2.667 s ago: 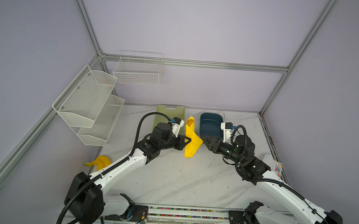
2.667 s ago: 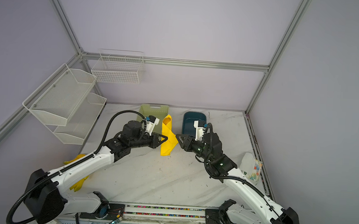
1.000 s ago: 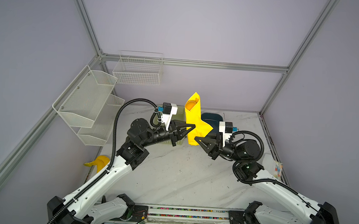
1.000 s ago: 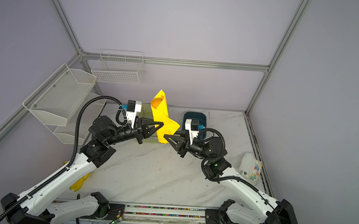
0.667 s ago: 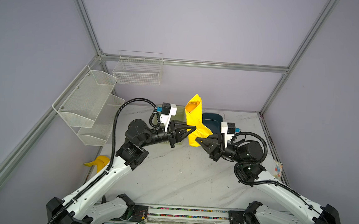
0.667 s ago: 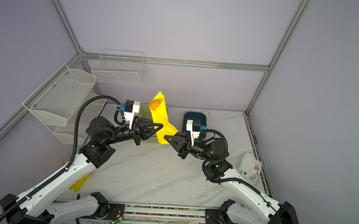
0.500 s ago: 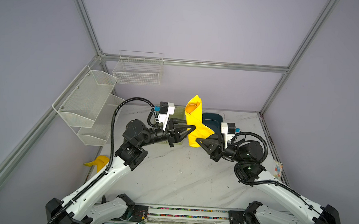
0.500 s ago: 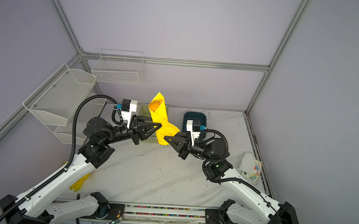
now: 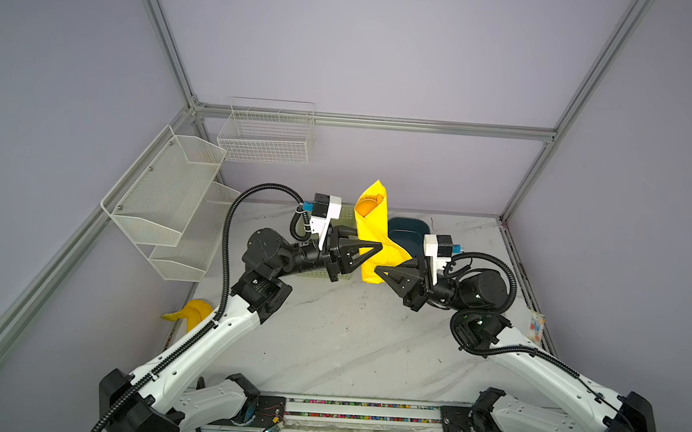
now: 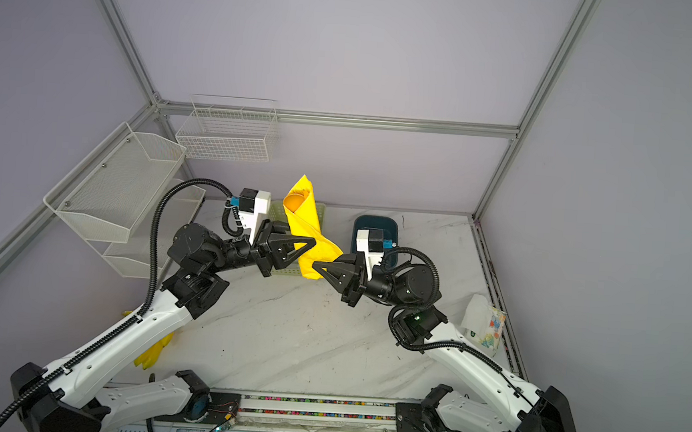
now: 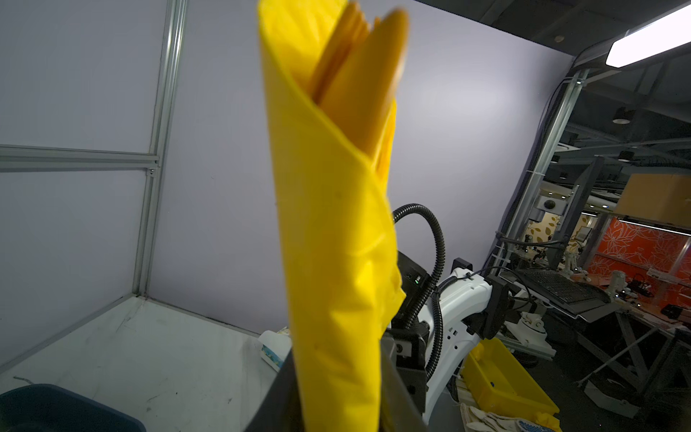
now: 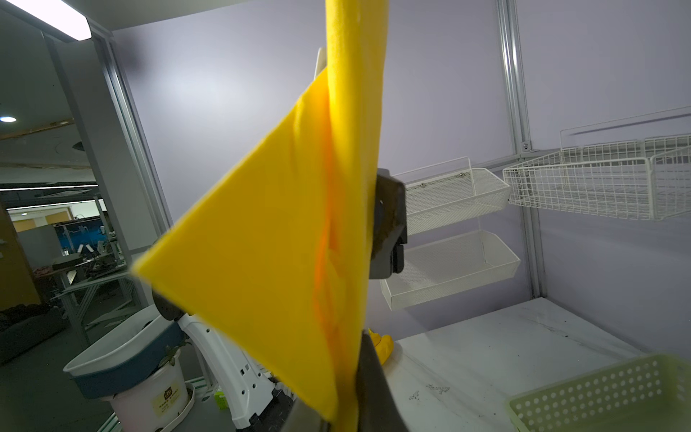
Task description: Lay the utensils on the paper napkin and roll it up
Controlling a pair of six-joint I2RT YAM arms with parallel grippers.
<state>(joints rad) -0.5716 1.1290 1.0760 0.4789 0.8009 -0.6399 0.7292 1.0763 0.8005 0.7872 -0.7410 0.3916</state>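
While the paper napkin (image 9: 372, 227) is kept clear of the worktop (image 9: 328, 332), it is seen rolled into a tall tube that stands nearly upright in both top views. The utensils (image 11: 355, 74) are enclosed in the roll. Only their orange-tan upper ends are exposed at its open top, and the spoon's round bowl (image 9: 365, 206) is the one part that can be identified. A loose triangular flap of the napkin is noted hanging off the roll's lower half in the right wrist view.

The right gripper (image 9: 379, 268) is applied at the roll's bottom end, its jaws closed tight on the yellow paper. The left gripper (image 9: 376, 249) is positioned slightly higher, from the opposite side. Its jaws are set narrowly apart and flank the roll; whether it is pressed by them cannot be told.

A green basket (image 10: 318, 214) and a dark blue bin (image 9: 404, 234) are recorded on the worktop behind the roll. A yellow banana toy (image 9: 192, 311) is recorded at the worktop's left edge.
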